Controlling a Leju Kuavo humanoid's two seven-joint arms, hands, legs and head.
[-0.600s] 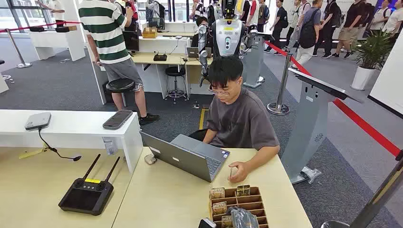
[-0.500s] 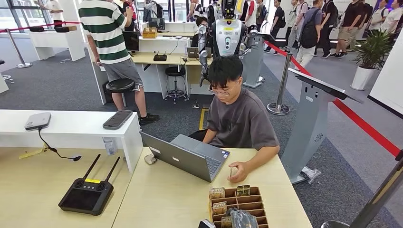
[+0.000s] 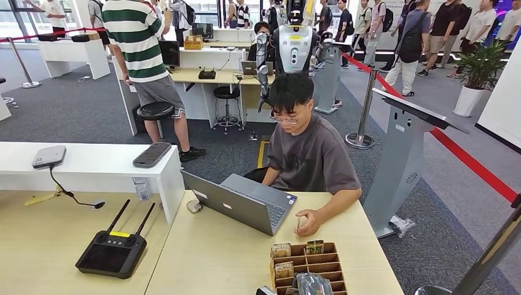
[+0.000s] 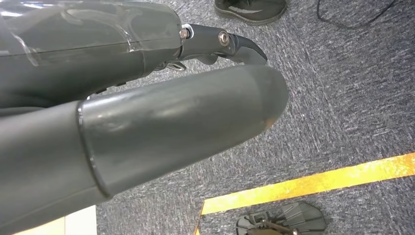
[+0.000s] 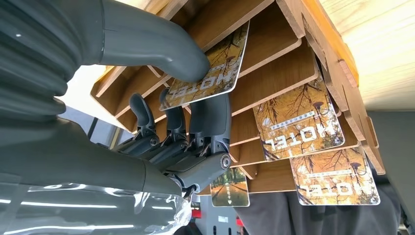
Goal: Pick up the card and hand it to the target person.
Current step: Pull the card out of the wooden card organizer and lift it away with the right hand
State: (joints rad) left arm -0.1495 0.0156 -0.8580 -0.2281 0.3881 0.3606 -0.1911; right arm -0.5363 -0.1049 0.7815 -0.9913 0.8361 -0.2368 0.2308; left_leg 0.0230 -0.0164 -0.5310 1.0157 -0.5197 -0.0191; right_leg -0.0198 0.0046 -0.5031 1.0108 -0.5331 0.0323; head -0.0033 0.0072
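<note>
— Head view: why's the rack (image 3: 307, 265) at the desk's (image 3: 221, 258) near edge?
— Within reach of the right hand (image 3: 312, 284); the person (image 3: 307, 153) sits opposite.
— Left wrist view?
— Left hand (image 4: 147, 98) hangs over carpet, fingers straight, holding nothing.
— Right wrist view?
— Thumb and fingers (image 5: 210, 122) clamp a card (image 5: 208, 68) still in its slot, ready to lift.

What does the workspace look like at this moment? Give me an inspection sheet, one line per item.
Surface: light wooden table, adjoining a second one on the left.
Job's things: wooden card rack at the near edge; hotel cards stand in its slots; one card is pinched by the right hand.
Clutter: open laptop, black remote with two antennas, phone and a small grey box on the white shelf.
Hands: right hand holds the card, thumb on its face; left hand hangs over carpet, holding nothing.
Cables: black lead from the grey box.
Surroundings: seated person at the laptop; people standing behind; red barrier.
</note>
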